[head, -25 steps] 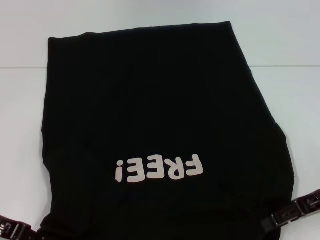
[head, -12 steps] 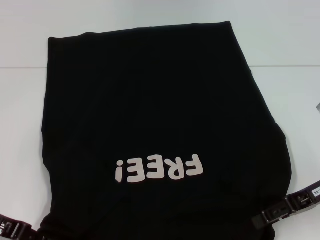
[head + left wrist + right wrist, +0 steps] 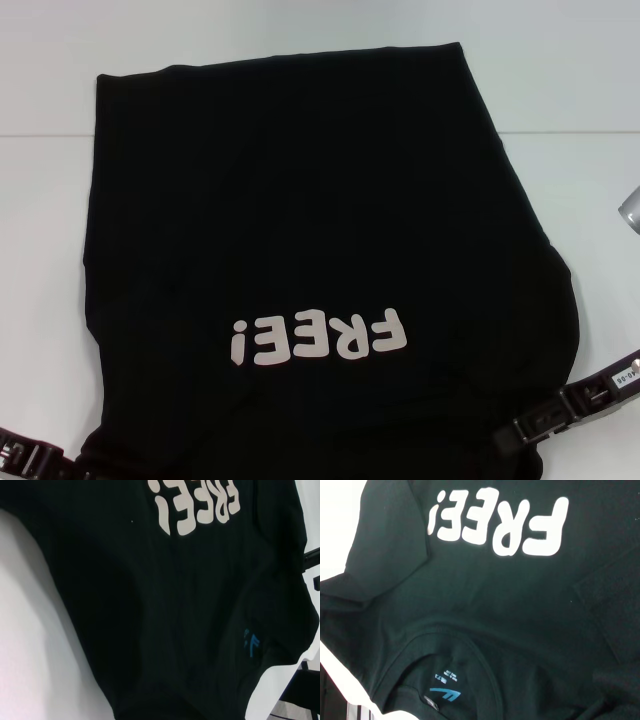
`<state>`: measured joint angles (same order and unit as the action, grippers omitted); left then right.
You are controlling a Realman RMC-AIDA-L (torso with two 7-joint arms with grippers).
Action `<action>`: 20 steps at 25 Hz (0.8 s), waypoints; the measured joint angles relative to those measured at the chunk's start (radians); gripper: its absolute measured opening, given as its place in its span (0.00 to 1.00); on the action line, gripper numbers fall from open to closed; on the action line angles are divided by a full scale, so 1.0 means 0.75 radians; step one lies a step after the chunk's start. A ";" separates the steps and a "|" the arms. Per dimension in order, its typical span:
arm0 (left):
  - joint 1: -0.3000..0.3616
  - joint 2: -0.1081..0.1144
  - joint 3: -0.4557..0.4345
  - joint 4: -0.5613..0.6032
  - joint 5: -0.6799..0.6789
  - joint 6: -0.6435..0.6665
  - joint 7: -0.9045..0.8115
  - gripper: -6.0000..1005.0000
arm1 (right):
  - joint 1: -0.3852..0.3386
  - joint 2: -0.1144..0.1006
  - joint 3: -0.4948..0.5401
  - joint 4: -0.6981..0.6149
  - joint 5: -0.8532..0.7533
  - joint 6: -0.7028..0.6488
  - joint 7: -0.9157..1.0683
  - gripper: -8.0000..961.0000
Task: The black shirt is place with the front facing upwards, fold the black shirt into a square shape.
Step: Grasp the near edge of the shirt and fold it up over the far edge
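- Large black soft cloth shirt [image 3: 320,270] with white "FREE!" lettering [image 3: 317,338] lies front-up, sides folded in, on white tabletop [image 3: 40,250].
- Blue neck label [image 3: 445,694] at near collar.
- Left gripper [image 3: 30,458] at near-left shirt edge, right gripper [image 3: 555,415] at near-right edge.
- Can't tell finger state for either.

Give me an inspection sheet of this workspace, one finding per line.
Surface: white table, bare around the cloth.
Job's things: black shirt spread flat, "FREE!" lettering up, collar end nearest the robot, blue neck label showing.
Clutter: nothing seen.
Grippers: left gripper at the shirt's near left corner; right gripper at its near right edge.
Cables: nothing seen.
Surroundings: small grey object at the right edge, unidentifiable.
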<state>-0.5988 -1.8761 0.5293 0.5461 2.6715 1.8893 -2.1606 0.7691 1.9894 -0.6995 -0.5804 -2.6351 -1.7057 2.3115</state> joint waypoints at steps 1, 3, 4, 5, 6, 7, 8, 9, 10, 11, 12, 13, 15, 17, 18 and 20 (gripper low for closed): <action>0.000 0.000 0.000 0.000 -0.001 0.000 0.000 0.04 | 0.002 0.001 -0.001 0.001 -0.001 0.000 0.002 0.68; 0.000 0.000 0.000 0.000 -0.005 -0.001 0.001 0.04 | 0.006 0.003 -0.005 0.002 -0.002 0.000 0.007 0.68; 0.001 0.000 0.000 0.000 -0.007 -0.001 0.001 0.04 | 0.007 0.003 -0.007 0.003 -0.002 0.000 0.009 0.68; 0.001 0.000 0.000 0.001 -0.009 -0.001 0.001 0.04 | 0.009 0.004 -0.009 0.003 -0.002 0.000 0.010 0.68; 0.001 0.000 0.000 0.001 -0.009 -0.001 0.001 0.04 | 0.011 0.005 -0.010 0.005 -0.003 0.000 0.010 0.68; 0.001 0.000 0.000 0.002 -0.009 -0.001 0.001 0.04 | 0.014 0.006 -0.011 0.007 -0.003 0.000 0.011 0.68; 0.001 0.000 0.000 0.002 -0.009 -0.001 0.001 0.04 | 0.018 0.006 -0.011 0.011 -0.003 0.000 0.011 0.68; 0.002 0.000 0.000 0.002 -0.009 -0.001 0.001 0.04 | 0.021 0.007 -0.012 0.013 -0.003 -0.002 0.011 0.68; 0.002 0.000 0.000 0.003 -0.009 -0.001 0.001 0.04 | 0.024 0.008 -0.013 0.016 -0.003 -0.004 0.011 0.69; 0.003 0.000 0.000 0.002 -0.009 -0.001 0.001 0.04 | 0.027 0.009 -0.014 0.016 -0.003 -0.007 0.011 0.69; 0.003 0.000 0.000 0.002 -0.009 -0.001 0.001 0.04 | 0.028 0.010 -0.018 0.017 -0.003 -0.010 0.011 0.69; 0.003 0.000 0.000 0.002 -0.009 -0.001 0.001 0.04 | 0.029 0.011 -0.022 0.017 -0.002 -0.012 0.011 0.68; 0.003 0.000 0.000 0.003 -0.009 -0.001 0.001 0.04 | 0.032 0.015 -0.034 0.017 -0.002 -0.012 0.012 0.67; 0.004 0.000 0.000 0.004 -0.009 -0.001 0.002 0.04 | 0.035 0.019 -0.043 0.017 -0.002 -0.011 0.016 0.66; 0.004 0.000 0.000 0.004 -0.009 -0.001 0.002 0.04 | 0.037 0.022 -0.049 0.018 -0.002 -0.009 0.019 0.65; 0.004 0.000 0.000 0.004 -0.009 -0.002 0.002 0.04 | 0.041 0.026 -0.061 0.019 -0.001 -0.005 0.022 0.64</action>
<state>-0.5954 -1.8761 0.5292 0.5492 2.6644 1.8880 -2.1589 0.8001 2.0091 -0.7451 -0.5661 -2.6361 -1.7094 2.3282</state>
